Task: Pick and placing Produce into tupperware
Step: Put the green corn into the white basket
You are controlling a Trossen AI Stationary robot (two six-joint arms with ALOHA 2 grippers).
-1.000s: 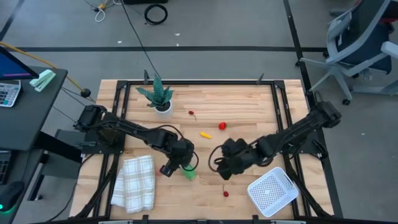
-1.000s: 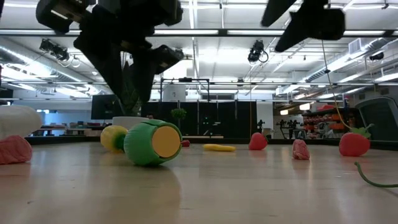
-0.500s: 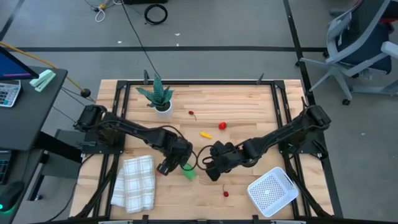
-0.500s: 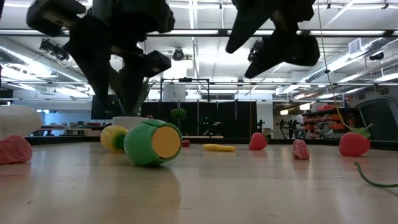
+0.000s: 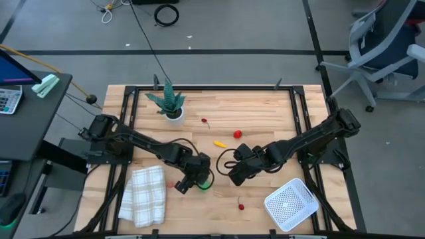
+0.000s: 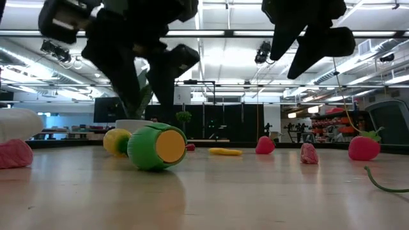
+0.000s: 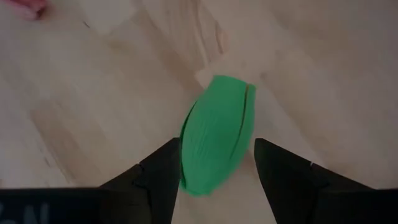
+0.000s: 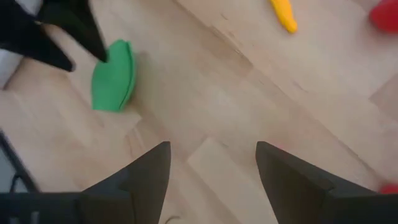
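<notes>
The green produce piece (image 7: 217, 134) lay on its side on the bench (image 5: 259, 106), near the front-centre, w/ a yellow-orange flat end facing the low cam. In the high view it was mostly hidden under the left end effector (image 5: 192, 180); only a green sliver showed. In the left wrist view it sat between the two dark fingers (image 7: 163, 171), which stood apart on either side of it, close to its flanks; whether they touched it couldn't be told, and it rested on the bench, not lifted.

The right end effector (image 5: 237, 171) hovered just to the right of the green piece, apart from it, jaws wide and holding nothing. Its wrist view showed the green piece ahead, partly covered by the left arm's dark finger.

Other produce, counted in the high view: 1 yellow piece (image 5: 219, 143) mid-bench, 1 red piece (image 5: 238, 134) just right of it, 1 tiny red piece (image 5: 204, 121) further back, 1 tiny red piece (image 5: 240, 206) near the front edge. The low view also showed a round yellow piece (image 6: 116, 141) behind the green one, partly cut off by it; not made out from above. A pinkish item at the low view's left edge was cropped, hard to identify.

The tupperware (image 5: 291, 203), 1 only, white w/ gridded inside, sat at the front-right corner, well apart from the green piece, nothing in it.

Also 1 potted plant (image 5: 169, 103) at back-left and 1 white checked cloth (image 5: 144, 194) at front-left, near the left end effector.
</notes>
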